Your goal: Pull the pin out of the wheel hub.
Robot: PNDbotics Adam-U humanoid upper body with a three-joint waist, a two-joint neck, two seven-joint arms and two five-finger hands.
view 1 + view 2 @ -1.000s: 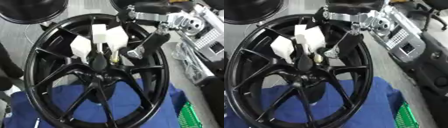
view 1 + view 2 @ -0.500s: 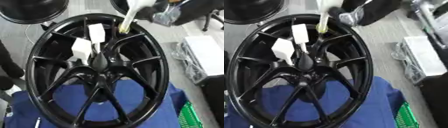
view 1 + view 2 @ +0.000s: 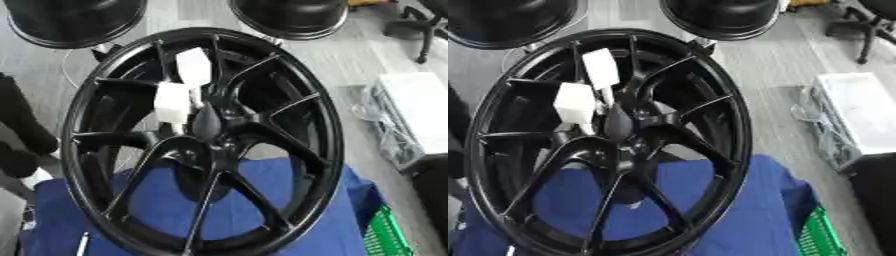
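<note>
Left eye view: black spoked wheel (image 3: 206,145) tilted, filling the frame, its lower part over a blue cloth (image 3: 262,210); hub (image 3: 207,125) at centre, dark and rounded; two white blocks (image 3: 172,102) just above-left of the hub, one higher (image 3: 193,67), each on a thin stem reaching toward the hub; which of these is the pin cannot be told; green basket (image 3: 385,237) at lower right; two black round objects (image 3: 74,20) at the far edge; white box (image 3: 416,107) at right. Right eye view: same wheel, blocks (image 3: 576,102) beside the hub; neither hand shows in either view, so their state cannot be told
</note>
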